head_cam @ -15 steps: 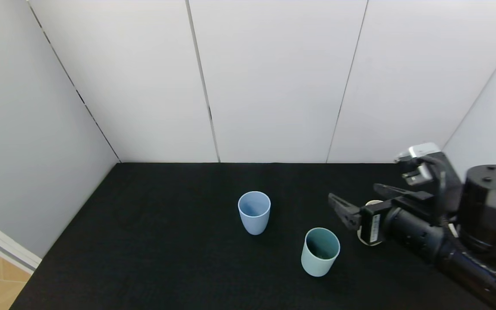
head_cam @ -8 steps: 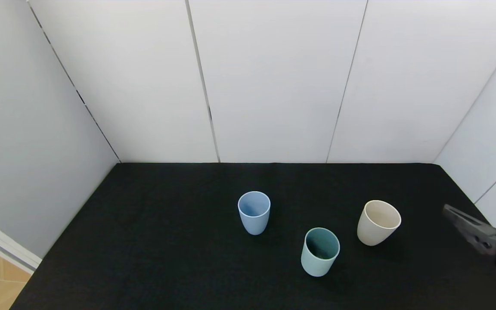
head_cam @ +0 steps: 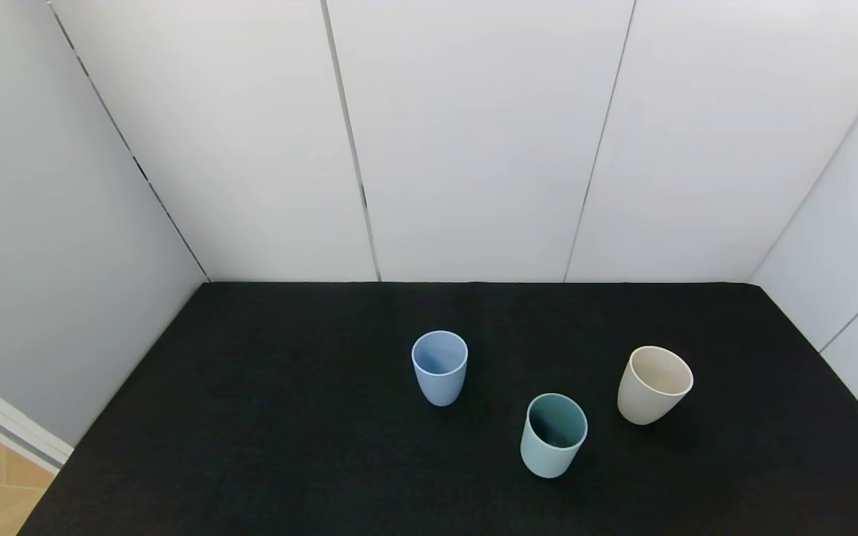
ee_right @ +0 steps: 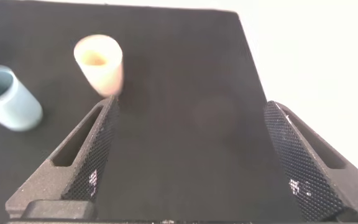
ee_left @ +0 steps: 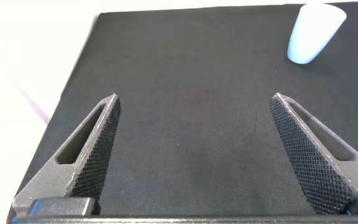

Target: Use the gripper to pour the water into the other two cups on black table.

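Three tumblers stand upright on the black table (head_cam: 250,417). The light blue cup (head_cam: 439,367) is in the middle, the cream-beige cup (head_cam: 653,384) to its right, the mint-teal cup (head_cam: 553,434) nearer the front between them. No water shows in any cup. Neither arm shows in the head view. My left gripper (ee_left: 194,102) is open and empty over bare table, with the light blue cup (ee_left: 314,32) far off. My right gripper (ee_right: 191,106) is open and empty, with the cream-beige cup (ee_right: 99,63) and the mint-teal cup (ee_right: 8,96) beyond it.
White panel walls (head_cam: 474,141) close the table at the back and on both sides. The table's left edge (head_cam: 49,484) borders a wooden floor. Bare black cloth lies all around the cups.
My right arm has drawn back to the right and left the head view. The cream-beige cup, hidden behind the gripper a second ago, now stands uncovered.
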